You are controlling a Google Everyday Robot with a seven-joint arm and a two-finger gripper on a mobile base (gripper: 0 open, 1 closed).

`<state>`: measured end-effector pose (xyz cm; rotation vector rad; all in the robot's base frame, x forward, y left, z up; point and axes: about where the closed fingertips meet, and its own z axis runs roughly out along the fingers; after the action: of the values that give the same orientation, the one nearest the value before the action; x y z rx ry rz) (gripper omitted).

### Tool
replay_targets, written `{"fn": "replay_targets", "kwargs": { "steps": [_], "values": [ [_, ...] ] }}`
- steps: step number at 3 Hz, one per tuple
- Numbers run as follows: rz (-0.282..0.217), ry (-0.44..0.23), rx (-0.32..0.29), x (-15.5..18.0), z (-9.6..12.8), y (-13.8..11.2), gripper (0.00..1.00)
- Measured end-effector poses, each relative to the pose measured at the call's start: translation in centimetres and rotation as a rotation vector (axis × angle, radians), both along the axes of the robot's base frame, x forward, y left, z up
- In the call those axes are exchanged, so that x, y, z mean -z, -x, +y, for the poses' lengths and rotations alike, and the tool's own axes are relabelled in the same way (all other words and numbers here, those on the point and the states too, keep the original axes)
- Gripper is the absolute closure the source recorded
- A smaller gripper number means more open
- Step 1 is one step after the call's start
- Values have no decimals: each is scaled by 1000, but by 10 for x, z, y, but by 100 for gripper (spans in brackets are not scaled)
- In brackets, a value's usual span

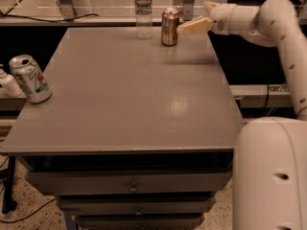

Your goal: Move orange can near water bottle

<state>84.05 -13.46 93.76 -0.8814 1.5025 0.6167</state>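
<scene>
The orange can (pixel 170 27) stands upright at the far edge of the grey table (pixel 144 104). The water bottle (pixel 143 11) stands just left of it, a small gap apart. My gripper (pixel 194 18) hangs just right of the can, above the table's far right corner. It is open and empty. One finger (pixel 194 27) points at the can without touching it.
A white-and-green can (pixel 29 78) stands at the table's left edge, with a small white bottle (pixel 9 84) just beyond it. My arm's base (pixel 271 176) fills the near right. Drawers (pixel 132 188) sit under the tabletop.
</scene>
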Motion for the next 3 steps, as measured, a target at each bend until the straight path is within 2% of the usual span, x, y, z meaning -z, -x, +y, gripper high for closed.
{"fn": "replay_targets", "kwargs": {
  "steps": [1, 2, 3],
  "values": [
    [-49, 7, 7, -45, -32, 56, 0],
    [-92, -19, -6, -80, -46, 121, 0],
    [-140, -41, -1, -102, -52, 171, 0]
  ]
}}
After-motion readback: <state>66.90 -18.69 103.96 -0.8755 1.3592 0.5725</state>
